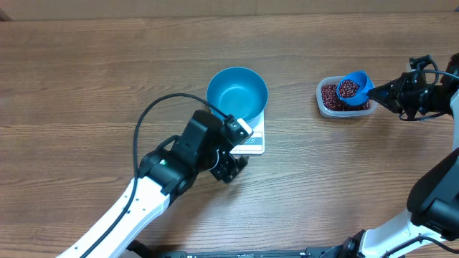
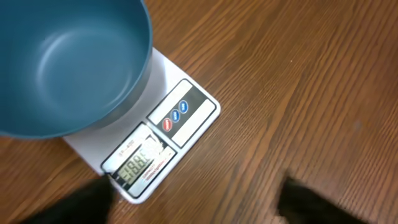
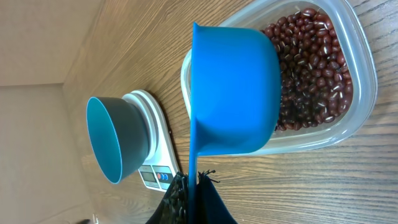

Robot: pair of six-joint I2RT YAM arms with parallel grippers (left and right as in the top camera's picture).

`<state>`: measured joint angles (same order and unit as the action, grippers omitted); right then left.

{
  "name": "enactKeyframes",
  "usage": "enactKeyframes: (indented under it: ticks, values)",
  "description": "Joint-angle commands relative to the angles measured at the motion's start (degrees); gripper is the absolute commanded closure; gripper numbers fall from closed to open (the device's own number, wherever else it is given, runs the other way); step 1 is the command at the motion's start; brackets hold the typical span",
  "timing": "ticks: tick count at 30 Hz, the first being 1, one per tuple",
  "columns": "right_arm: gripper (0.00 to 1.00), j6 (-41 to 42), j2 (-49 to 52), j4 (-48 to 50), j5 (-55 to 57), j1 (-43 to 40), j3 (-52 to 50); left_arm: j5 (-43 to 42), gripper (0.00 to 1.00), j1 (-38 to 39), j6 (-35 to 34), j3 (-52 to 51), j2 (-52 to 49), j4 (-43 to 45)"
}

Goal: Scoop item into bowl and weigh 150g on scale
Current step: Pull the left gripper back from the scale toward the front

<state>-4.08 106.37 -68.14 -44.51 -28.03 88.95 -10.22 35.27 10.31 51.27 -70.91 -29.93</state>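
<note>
You have open wood on the table across the whole left side, and another bare stretch between the scale and the tub. The tub sits near the right side of the overhead view, close to your right arm, so room there is tighter.

The bowl stands upright on the far part of the scale. It overhangs the platform and leaves only the near edge showing, with the display and button panel. The display digits are lit, but they look too blurred to read.

Your left gripper hangs just off that display edge, with its jaws spread wide and nothing between them. The bowl is just beyond it, across the scale.

Your right gripper is clamped on the handle of the scoop. The scoop is above the right part of the tub, tilted and carrying a load of beans. The rest of the beans lie in the tub beneath it. You cannot tell whether the scoop touches the heap. The bowl is well apart from the scoop, to its left
</note>
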Motion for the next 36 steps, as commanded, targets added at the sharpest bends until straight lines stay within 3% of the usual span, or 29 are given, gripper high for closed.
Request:
enactKeyframes:
  ticks: [1, 14, 24, 28, 36]
  values:
    - [0.96, -0.46, 0.17, 0.31, -0.59, -0.22, 1.03, 3.91, 0.0, 0.35, -0.2, 0.33, 2.86, -1.55]
    - [0.96, -0.31, 0.17, 0.37, -0.59, -0.22, 1.03, 5.84, 0.0, -2.93, 2.38, 0.33, 11.15, -7.63]
    - [0.96, -0.31, 0.17, 0.72, -0.61, -0.22, 1.03, -10.16, 0.0, -14.69, 9.22, 0.33, 12.96, -10.27]
    - [0.96, -0.31, 0.17, 0.79, -0.61, -0.22, 1.03, -17.68, 0.0, -17.84, 19.3, 0.33, 12.96, -11.43]
    - [0.96, -0.28, 0.17, 0.72, -1.9, -0.22, 1.03, -17.51, 0.0, -18.38, 19.87, 0.31, 12.96, -10.93]
